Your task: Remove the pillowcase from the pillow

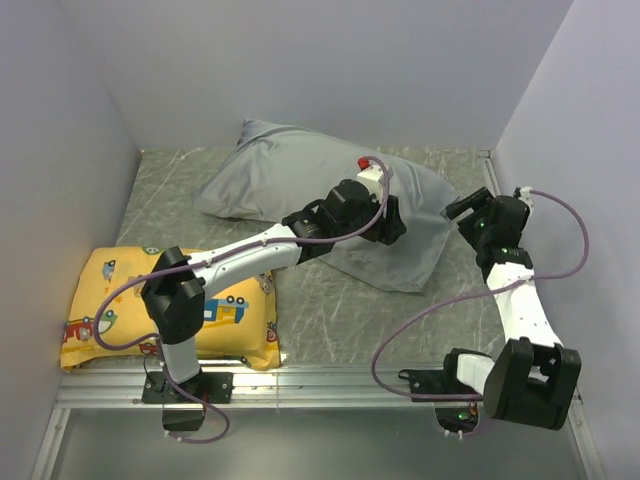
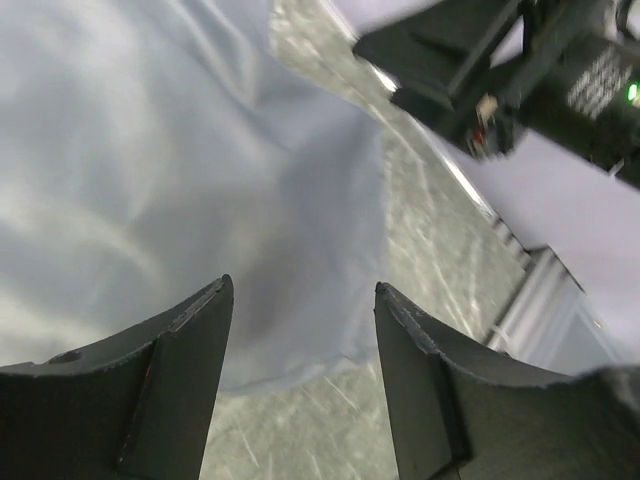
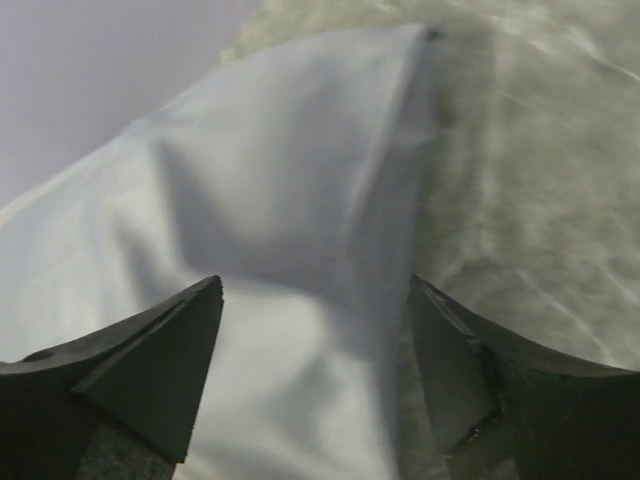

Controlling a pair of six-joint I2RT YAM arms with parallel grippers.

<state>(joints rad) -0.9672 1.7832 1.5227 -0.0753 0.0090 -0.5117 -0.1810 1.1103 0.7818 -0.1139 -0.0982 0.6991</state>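
The grey pillowcase [image 1: 290, 170] lies plump at the back middle of the table; the white pillow is hidden inside it. My left gripper [image 1: 398, 222] hovers over the pillowcase's near right part. In the left wrist view it [image 2: 302, 285] is open and empty, with the pillowcase's flat corner [image 2: 250, 200] below the jaws. My right gripper [image 1: 456, 210] sits at the pillowcase's right edge. In the right wrist view it [image 3: 316, 282] is open and empty above the grey fabric [image 3: 290, 200], whose edge runs under the right finger.
A yellow cushion [image 1: 170, 310] with cartoon vehicles lies at the front left, beside the left arm's base. White walls enclose the table on three sides. A metal rail [image 1: 320, 385] runs along the near edge. My right gripper also shows in the left wrist view [image 2: 480, 70].
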